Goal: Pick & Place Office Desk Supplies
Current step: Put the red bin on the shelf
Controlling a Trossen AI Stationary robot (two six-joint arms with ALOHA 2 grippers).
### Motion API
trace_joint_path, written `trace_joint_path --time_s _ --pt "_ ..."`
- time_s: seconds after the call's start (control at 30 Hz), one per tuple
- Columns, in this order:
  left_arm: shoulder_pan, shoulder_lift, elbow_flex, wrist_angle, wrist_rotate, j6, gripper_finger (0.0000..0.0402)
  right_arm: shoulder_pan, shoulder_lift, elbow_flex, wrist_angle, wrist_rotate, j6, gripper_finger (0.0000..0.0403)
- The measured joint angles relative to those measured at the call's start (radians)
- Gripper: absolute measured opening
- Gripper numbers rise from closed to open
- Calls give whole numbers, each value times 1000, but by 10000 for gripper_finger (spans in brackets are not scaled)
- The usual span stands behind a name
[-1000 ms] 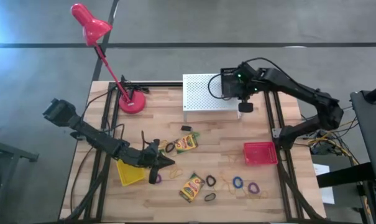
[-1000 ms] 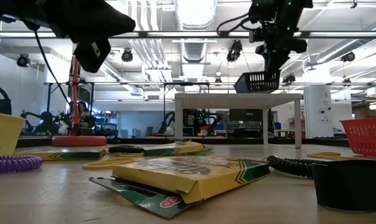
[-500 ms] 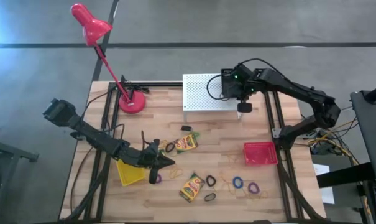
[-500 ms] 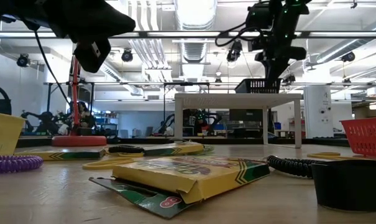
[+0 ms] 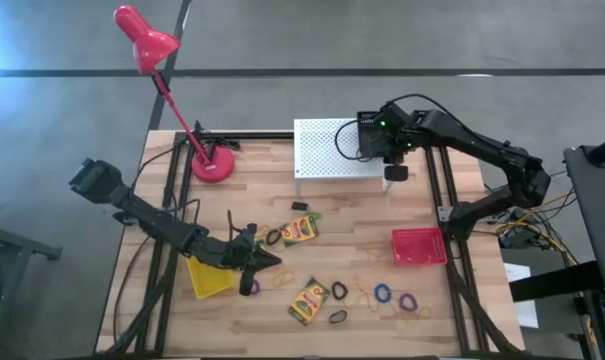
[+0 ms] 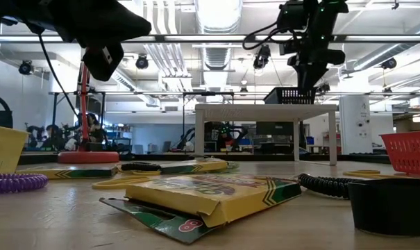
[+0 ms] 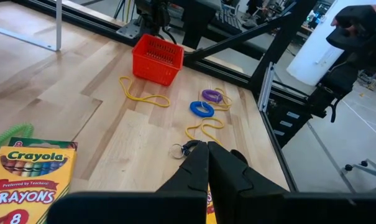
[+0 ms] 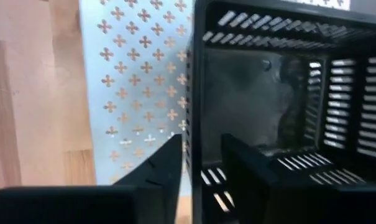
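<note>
One black basket (image 8: 281, 106) wall sits between right gripper (image 8: 197, 158) fingers — parted.

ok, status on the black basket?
Right hand open, fingers astride black basket wall. Basket resting on white shelf. Left hand shut, empty, near yellow basket. Nothing blocking.

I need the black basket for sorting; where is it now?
The black mesh basket sits on the white perforated shelf, at its right end, with the right gripper just above its rim.

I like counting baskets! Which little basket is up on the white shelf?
The black basket, on the white shelf. The yellow and red ones sit on the table.
</note>
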Motion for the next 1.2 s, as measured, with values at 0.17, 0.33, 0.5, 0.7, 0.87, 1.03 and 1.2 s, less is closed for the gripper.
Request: trace_joint_path --time_s 0.17,0.33,0.5,0.7,0.87,1.03,1.2 --pt "0 0 0 0 0 0 6 35 -54 22 -78 3 85 164" --pt "0 0 0 0 0 0 6 144 -131 48 -196 3 415 180" --pt "0 0 0 -2 0 0 6 377 -194 24 -263 3 817 170" --pt "0 0 0 -2 0 1 6 785 -196 -38 -227 29 1362 156" --pt "0 0 0 -4 0 8 6 1056 -173 -147 -192 88 1733 150" --pt "0 0 -2 -10 0 12 6 1158 -156 -293 -122 95 2012 169" --pt "0 0 -2 -14 0 16 6 1142 -140 -422 8 88 2112 206"
